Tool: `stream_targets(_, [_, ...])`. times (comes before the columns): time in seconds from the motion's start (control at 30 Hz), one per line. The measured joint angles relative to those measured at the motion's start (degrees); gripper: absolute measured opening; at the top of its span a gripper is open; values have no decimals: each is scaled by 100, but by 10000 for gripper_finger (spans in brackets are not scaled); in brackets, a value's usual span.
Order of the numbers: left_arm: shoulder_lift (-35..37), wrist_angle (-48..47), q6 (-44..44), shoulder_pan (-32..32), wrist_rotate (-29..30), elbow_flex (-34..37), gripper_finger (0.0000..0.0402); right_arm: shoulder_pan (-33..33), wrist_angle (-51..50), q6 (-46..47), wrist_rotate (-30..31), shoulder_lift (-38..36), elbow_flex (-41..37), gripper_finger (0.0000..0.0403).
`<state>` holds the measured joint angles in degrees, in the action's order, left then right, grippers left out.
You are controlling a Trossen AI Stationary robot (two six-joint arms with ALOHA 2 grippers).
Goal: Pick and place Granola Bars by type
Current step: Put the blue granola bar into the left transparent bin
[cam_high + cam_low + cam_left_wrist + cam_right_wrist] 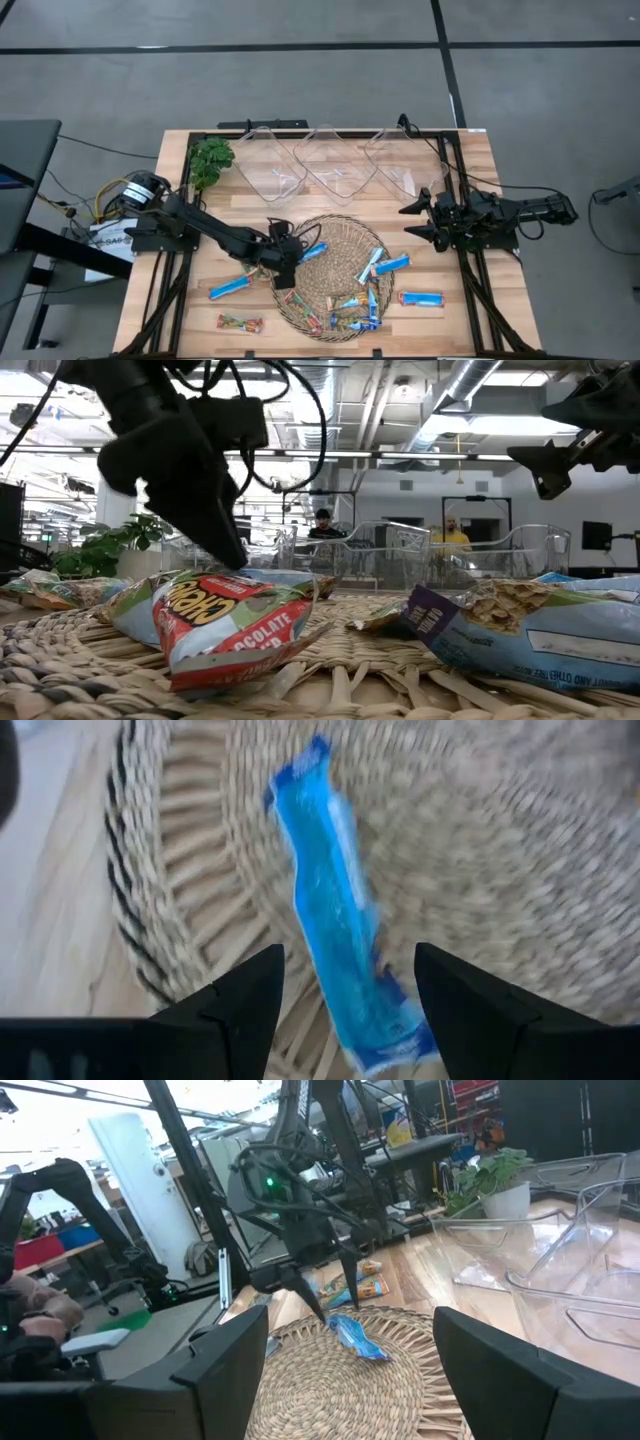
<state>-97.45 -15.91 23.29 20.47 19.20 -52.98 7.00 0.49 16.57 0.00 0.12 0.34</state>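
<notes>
Where the left arm reaches over the round woven wicker tray (335, 235), a bright blue wrapped granola bar (340, 930) lies on the weave at the tray's far-left part, just ahead of the left gripper (345, 985) — its two dark fingers stand wide apart on either side of the bar's near end, not closed on it. In the high view that same bar (313, 252) sits just right of the gripper (283, 262).

Writing can be read only in the low view: a red-and-white wrapper (235, 625) lying tilted shows "CHEWY" and "CHOCOLATE"; the pale blue wrapper (545, 625) to its right carries print too small to read.

Counted from above, four bars lie on the wooden table (190, 210) outside the tray: a bright blue one (230, 289) to the left, a brownish one with green and red (240, 323) nearer still, a greenish-brown one partly under the left gripper, and a bright blue one (420, 298) to the right. Two more blue bars (383, 266) rest at the tray's right part, and a cluster at its near edge (345, 318) is too crowded to count.

Three clear plastic bins (335, 165) stand in a row on the far side, with a small green plant (210, 160) at their left.

The right gripper (418, 220) waits above the table's right side — fingers spread wide, holding nothing.
</notes>
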Motion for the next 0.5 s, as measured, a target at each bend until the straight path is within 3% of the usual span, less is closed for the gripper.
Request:
stream_targets(0.2, [-310, 335, -158, -91, -183, 0, 220, -2, 2, -2, 1, 57, 0, 280])
stream_targets(0.33, [-314, 364, -242, -120, 61, 0, 216, -1, -3, -1, -2, 105, 0, 280])
stream_targets(0.5, [-314, 331, -264, -133, 162, 0, 181, -2, 0, -2, 1, 99, 0, 280])
